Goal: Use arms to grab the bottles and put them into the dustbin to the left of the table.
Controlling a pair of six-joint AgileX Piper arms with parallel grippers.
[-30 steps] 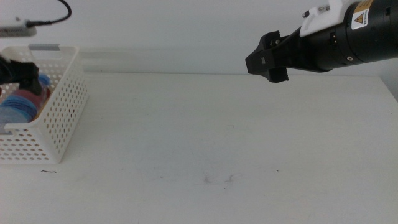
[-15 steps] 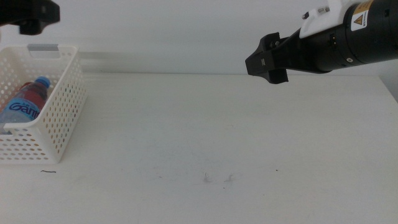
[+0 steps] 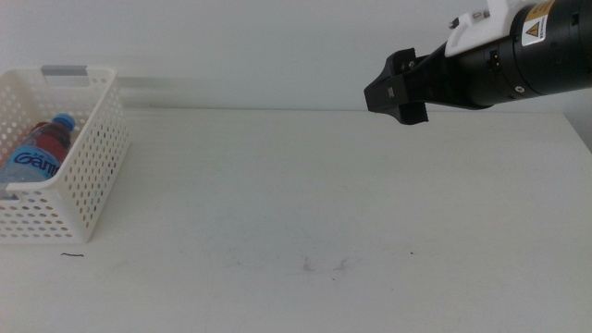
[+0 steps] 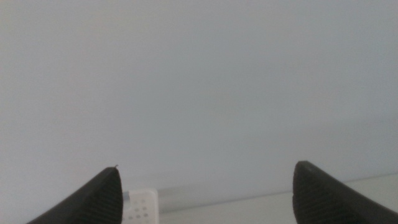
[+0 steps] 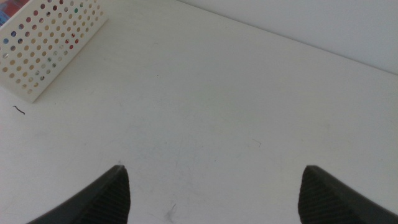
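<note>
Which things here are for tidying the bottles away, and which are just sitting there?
For the job:
- water bottle, lying in the dustbin
- right gripper, held above the table, jaws open
- left gripper, out of the middle view, jaws open

Just there:
- small dark scuff marks on the table

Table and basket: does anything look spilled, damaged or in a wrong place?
Nothing stands out. The water bottle lies inside the dustbin; the table shows only small scuff marks, no spill. The right gripper hangs above the table, jaws open.
</note>
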